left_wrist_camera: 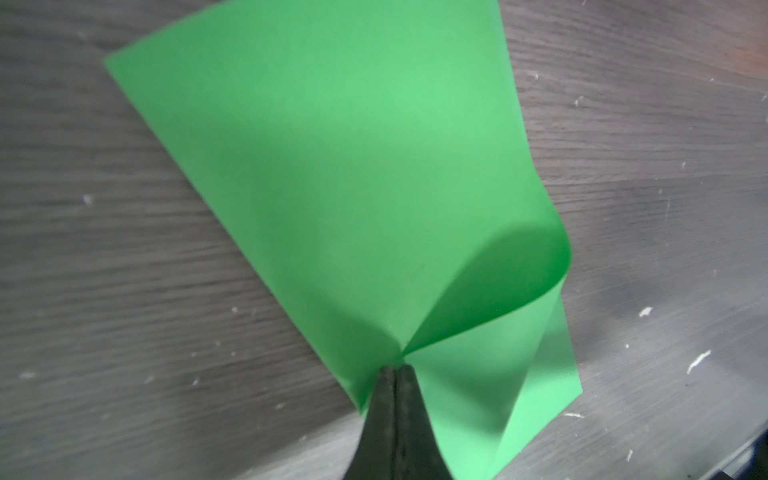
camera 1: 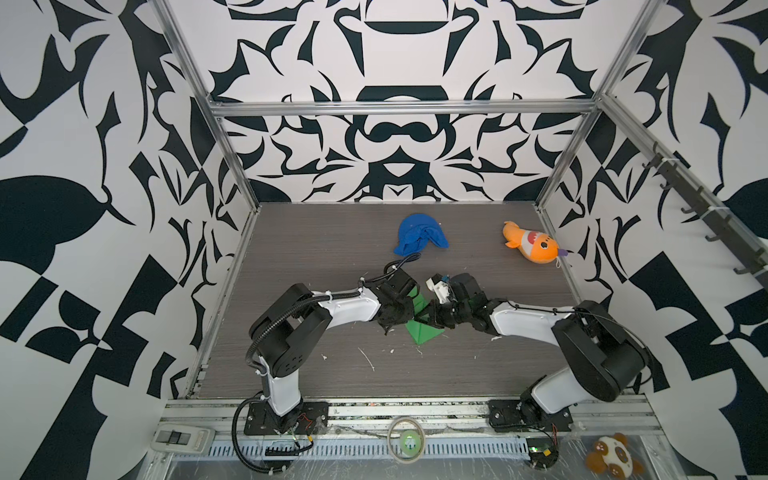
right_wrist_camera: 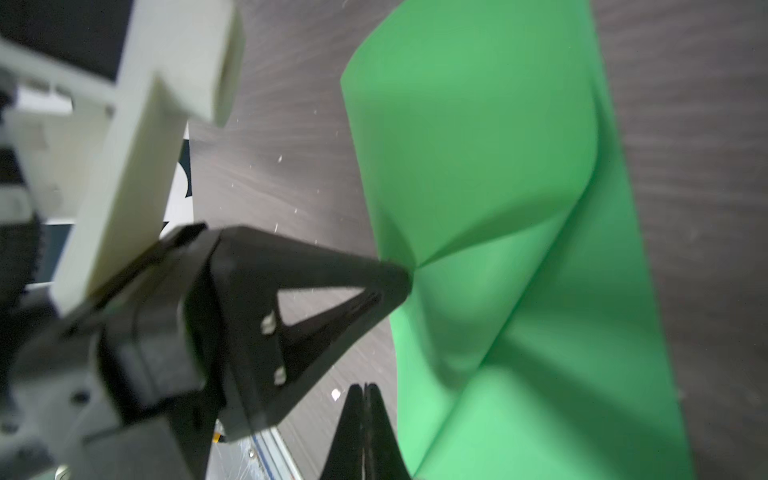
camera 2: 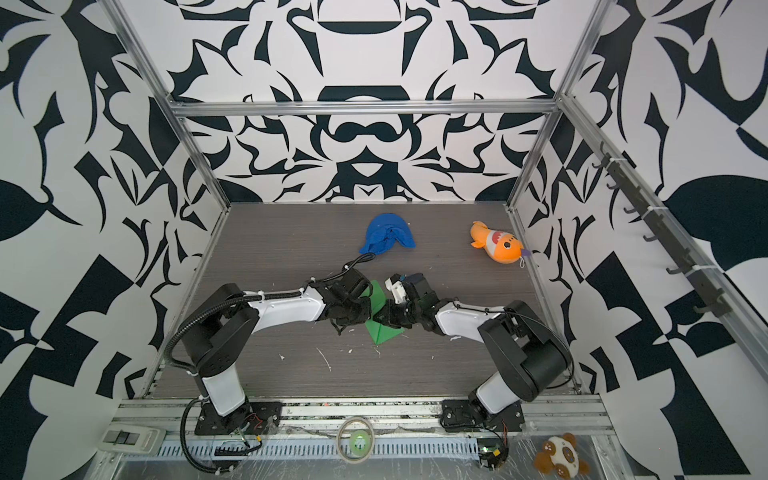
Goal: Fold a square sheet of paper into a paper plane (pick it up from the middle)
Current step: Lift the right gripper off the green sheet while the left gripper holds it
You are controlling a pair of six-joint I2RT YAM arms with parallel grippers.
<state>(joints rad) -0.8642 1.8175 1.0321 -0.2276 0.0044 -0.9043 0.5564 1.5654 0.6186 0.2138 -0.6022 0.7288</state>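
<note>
Left claw (left_wrist_camera: 397, 370) is clenched on the square sheet of paper (left_wrist_camera: 374, 187), pinching it close to one edge, where soft creases meet. One flap curls up and over beside the pinch. Right claw (right_wrist_camera: 365, 388) is clenched too, tips pressed together just beside the sheet's edge. Nothing shows between them; touching the paper or not, cannot tell.

Sheet is bent and billowed, bright green, plain. It sits on the arm-base side of the blue cloth lump (camera 1: 419, 235), well apart from it, mid tabletop (camera 1: 332, 257), between the two wrists. Orange plush fish (camera 1: 532, 245) lies on the robot's right of the lump, near the side wall.

Views differ:
- Left wrist view gives the pinch point and white flecks on the wood-grain top, but not the right claw.
- Right wrist view gives the left claw's black triangular finger (right_wrist_camera: 316, 266) from the side, meeting the paper, plus its own shut tips.
- Both top views give the lump, the fish and part of the sheet (camera 2: 380, 332) poking out toward the arm bases. The wrists cover both claws' tips there.
</note>
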